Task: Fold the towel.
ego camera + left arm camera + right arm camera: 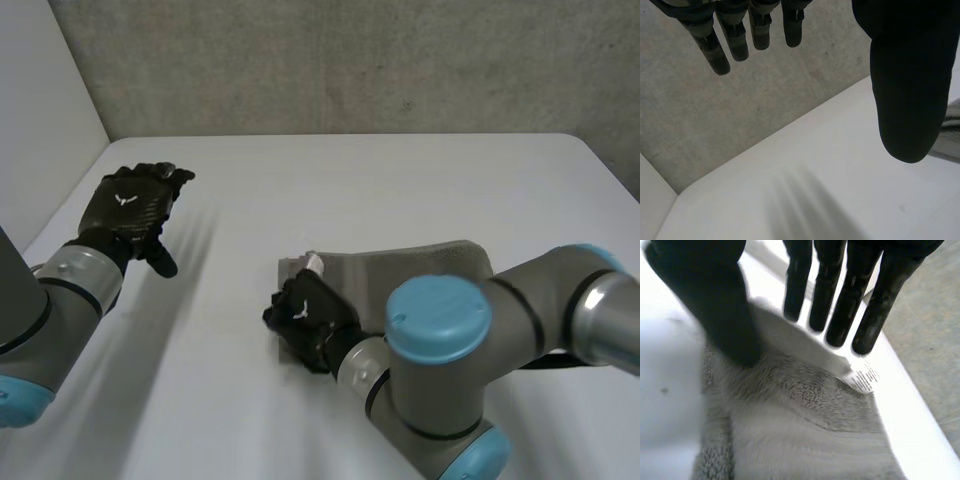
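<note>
Towel (425,268) lies on table (400,180), its label (810,347) end at right hand (305,318) fingertips. Fingers straight, thumb apart, no pinch. Left hand (130,205) relaxed, fingers spread, well clear. Looks like release step; next, move off that edge.

The towel (420,265) is plain grey with a fine looped nap. Its label (805,342) is white, with small black print at one end. The table (400,180) is white and the wall (350,60) mottled grey. The left hand (130,205) and right hand (305,315) are black, each with a small white mark. The arms (560,290) are grey with light-blue caps.
</note>
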Tool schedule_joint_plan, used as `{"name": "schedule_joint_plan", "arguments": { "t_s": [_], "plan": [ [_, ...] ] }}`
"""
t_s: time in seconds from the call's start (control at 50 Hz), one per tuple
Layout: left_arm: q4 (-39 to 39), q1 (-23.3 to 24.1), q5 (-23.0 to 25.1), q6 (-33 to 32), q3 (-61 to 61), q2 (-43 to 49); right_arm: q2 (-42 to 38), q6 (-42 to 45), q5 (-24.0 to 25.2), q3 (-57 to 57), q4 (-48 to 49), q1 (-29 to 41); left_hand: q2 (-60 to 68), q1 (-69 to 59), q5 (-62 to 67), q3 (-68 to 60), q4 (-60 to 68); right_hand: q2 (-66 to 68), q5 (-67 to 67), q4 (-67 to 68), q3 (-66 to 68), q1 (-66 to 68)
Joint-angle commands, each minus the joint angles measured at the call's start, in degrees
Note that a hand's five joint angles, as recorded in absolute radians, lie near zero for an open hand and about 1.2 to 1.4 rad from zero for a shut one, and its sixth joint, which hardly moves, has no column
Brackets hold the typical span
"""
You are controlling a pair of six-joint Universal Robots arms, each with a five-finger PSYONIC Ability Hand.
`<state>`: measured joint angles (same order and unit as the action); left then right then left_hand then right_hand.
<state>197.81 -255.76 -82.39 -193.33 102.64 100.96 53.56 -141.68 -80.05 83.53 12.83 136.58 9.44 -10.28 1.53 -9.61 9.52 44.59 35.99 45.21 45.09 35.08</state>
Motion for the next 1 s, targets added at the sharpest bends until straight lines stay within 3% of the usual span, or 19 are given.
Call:
{"name": "schedule_joint_plan", "arguments": {
  "t_s": [0.02,0.06,0.18,0.26,0.3,0.44,0.5,0.58,0.6,0.64,0.68,0.88,0.9,0.92,1.0],
  "plan": [
    [0.1,1.4,0.1,0.0,0.0,0.3,4.7,-1.7,-5.8,0.5,-0.7,-0.9,0.6,0.3,-1.5,-0.4,0.5,-34.6,-36.0,-35.2,-35.1,-25.1],
    [0.3,3.1,0.0,0.0,-0.7,0.5,9.3,-5.1,-7.2,2.3,-0.7,-5.2,0.6,0.3,-1.5,-0.4,0.5,-34.6,-36.0,-35.2,-35.1,-25.1],
    [0.7,6.4,-0.1,0.2,-3.9,2.2,16.6,-12.0,-3.9,9.6,-0.9,-15.8,0.6,0.3,-1.5,-0.4,0.5,-34.6,-36.0,-35.2,-35.1,-25.1],
    [1.1,9.6,-0.2,0.4,-6.6,5.4,19.3,-12.5,-0.6,14.4,-1.8,-20.6,0.6,0.3,-1.5,-0.4,0.5,-34.6,-36.0,-35.2,-35.1,-25.1],
    [1.1,13.3,-0.7,0.2,-9.4,9.2,20.4,-12.3,2.4,19.2,-3.3,-25.9,0.6,0.3,-1.5,-0.4,0.5,-34.6,-36.0,-35.2,-35.1,-25.1],
    [1.0,18.4,-1.5,0.1,-13.8,14.9,22.2,-11.7,4.5,27.1,-2.5,-34.6,0.6,0.3,-1.5,-0.4,0.5,-34.6,-36.0,-35.2,-35.1,-25.1],
    [0.8,20.2,-4.6,0.1,-14.7,15.6,21.6,-9.4,6.4,30.0,0.8,-39.5,0.6,0.3,-1.5,-0.4,0.5,-20.6,-22.0,-21.2,-21.1,-11.1],
    [0.6,20.2,-5.9,0.1,-14.2,15.1,19.7,-8.0,7.8,30.5,1.9,-40.8,0.6,0.3,-1.5,-0.4,0.5,-9.1,-10.5,-9.7,-9.6,0.4],
    [0.6,20.2,-6.1,0.2,-13.7,15.0,18.4,-7.4,8.1,30.5,1.9,-41.1,0.6,0.3,-1.5,-0.4,0.5,-0.4,-1.8,-1.1,-0.9,9.1],
    [0.6,20.1,-6.1,0.2,-13.2,14.6,17.5,-6.7,7.7,29.7,2.3,-41.7,0.6,0.3,-1.5,-0.4,0.5,28.9,27.5,28.3,28.4,38.4],
    [0.4,19.9,-6.1,0.2,-12.2,13.6,17.5,-6.7,7.6,29.2,2.7,-41.7,0.6,0.3,-1.5,-0.4,0.5,35.3,34.0,34.7,34.8,44.9],
    [0.8,17.7,-5.9,0.3,-5.9,5.8,18.2,-6.2,5.1,24.0,4.6,-39.6,0.6,0.3,-1.5,-0.4,0.5,35.4,34.0,34.8,34.9,44.9],
    [0.8,17.7,-5.9,0.3,-5.9,5.8,18.5,-6.2,4.3,22.5,4.6,-37.0,0.6,0.3,-1.5,-0.4,0.5,35.4,34.0,34.8,34.9,44.9],
    [0.9,14.7,-6.0,0.6,-4.5,2.6,16.8,-5.8,-0.6,13.6,5.1,-16.5,0.6,0.3,-1.5,-0.4,0.5,35.4,34.0,34.8,34.9,44.9],
    [0.9,13.6,-6.1,0.7,-3.7,1.8,13.9,-5.3,-0.8,10.9,6.0,-10.3,0.6,0.3,-1.5,-0.4,0.5,35.4,34.0,34.8,34.9,44.9]
  ]
}}
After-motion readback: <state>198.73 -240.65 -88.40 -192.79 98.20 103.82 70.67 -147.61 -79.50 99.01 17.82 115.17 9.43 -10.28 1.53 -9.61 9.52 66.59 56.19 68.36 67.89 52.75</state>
